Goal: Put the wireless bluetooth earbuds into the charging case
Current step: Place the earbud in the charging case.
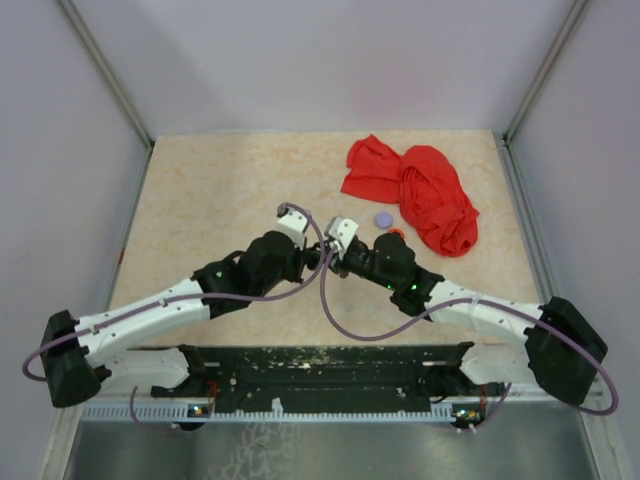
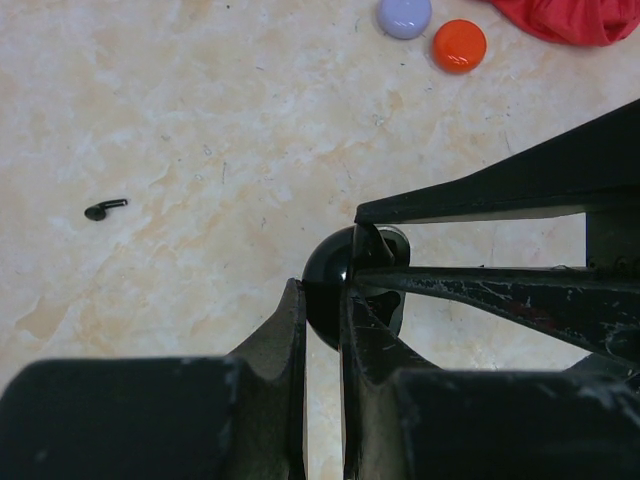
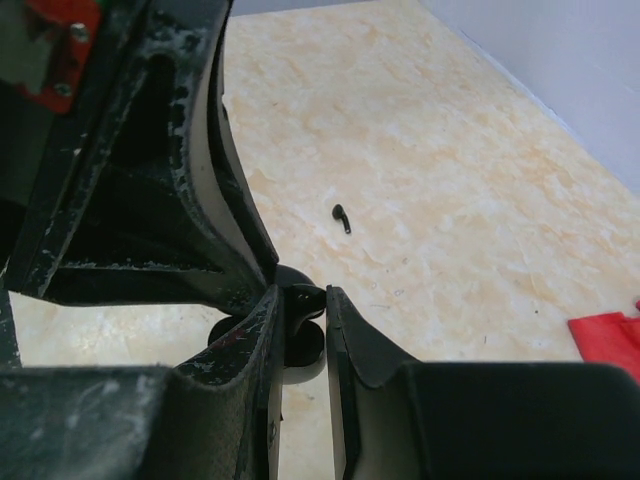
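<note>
Lab robot cell: white walls (image 1: 320, 60), marbled table (image 1: 220, 190).

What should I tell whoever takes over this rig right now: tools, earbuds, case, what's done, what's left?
The left tool is shut on the charging case.
The right tool is shut on an earbud, at the same case from the opposite side.
One earbud lies loose on the table, apart from both tools. The second earbud is the one in the right tool.
Done: case gripped by the left tool, an earbud by the right.
Left: pick up the loose earbud and seat it; finish seating the second one.
</note>
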### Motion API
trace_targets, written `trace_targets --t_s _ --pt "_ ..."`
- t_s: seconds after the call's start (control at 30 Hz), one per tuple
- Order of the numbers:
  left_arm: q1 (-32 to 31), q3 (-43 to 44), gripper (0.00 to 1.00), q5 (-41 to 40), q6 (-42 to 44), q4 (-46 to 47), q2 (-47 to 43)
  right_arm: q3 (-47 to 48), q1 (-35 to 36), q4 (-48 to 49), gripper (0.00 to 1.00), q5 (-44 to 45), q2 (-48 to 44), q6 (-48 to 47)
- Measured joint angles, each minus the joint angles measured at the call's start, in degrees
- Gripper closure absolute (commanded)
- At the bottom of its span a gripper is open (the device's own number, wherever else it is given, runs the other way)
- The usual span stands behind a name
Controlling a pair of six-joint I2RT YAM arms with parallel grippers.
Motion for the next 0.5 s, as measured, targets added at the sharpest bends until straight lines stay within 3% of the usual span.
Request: trace_targets --t_s 0.5 --pt "7.63 0.76 0.99 13.77 -3.04 -2.54 0.02 -0.96 -0.07 -2.08 0.94 -5.77 -0.94 -5.88"
